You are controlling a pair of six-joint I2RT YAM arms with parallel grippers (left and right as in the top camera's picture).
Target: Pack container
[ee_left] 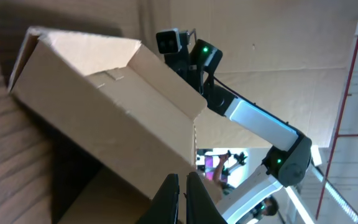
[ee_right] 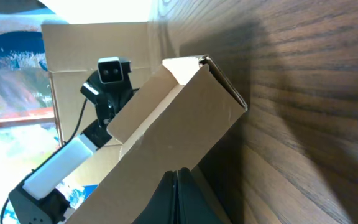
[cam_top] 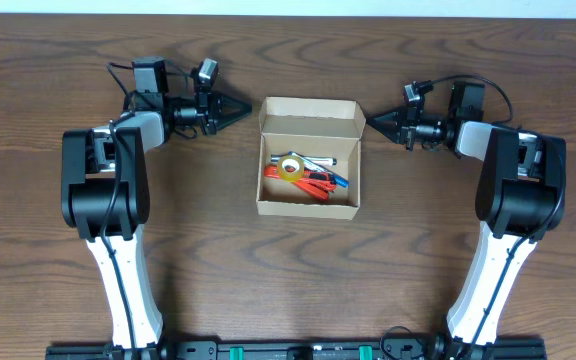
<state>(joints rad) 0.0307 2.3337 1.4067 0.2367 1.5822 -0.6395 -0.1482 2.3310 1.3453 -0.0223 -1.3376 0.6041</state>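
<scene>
The container (cam_top: pixel 308 208) is a small tan cardboard box in the middle of the table, its lid (cam_top: pixel 309 110) standing open at the far side. Inside lie a roll of tape (cam_top: pixel 290 168), a red item (cam_top: pixel 313 185) and a pen-like item (cam_top: pixel 320 161). My left gripper (cam_top: pixel 243 110) is shut and empty, pointing at the box's far left corner, a little apart from it. My right gripper (cam_top: pixel 374 120) is shut and empty, close by the far right corner. The left wrist view shows the box's outer wall (ee_left: pixel 117 124) beyond the closed fingers (ee_left: pixel 183 182); the right wrist view shows the other wall (ee_right: pixel 166 149) beyond its closed fingers (ee_right: pixel 176 177).
The box stands on a dark wood table (cam_top: pixel 288 270). Both arm bases stand at the front left (cam_top: pixel 118 290) and front right (cam_top: pixel 488 290).
</scene>
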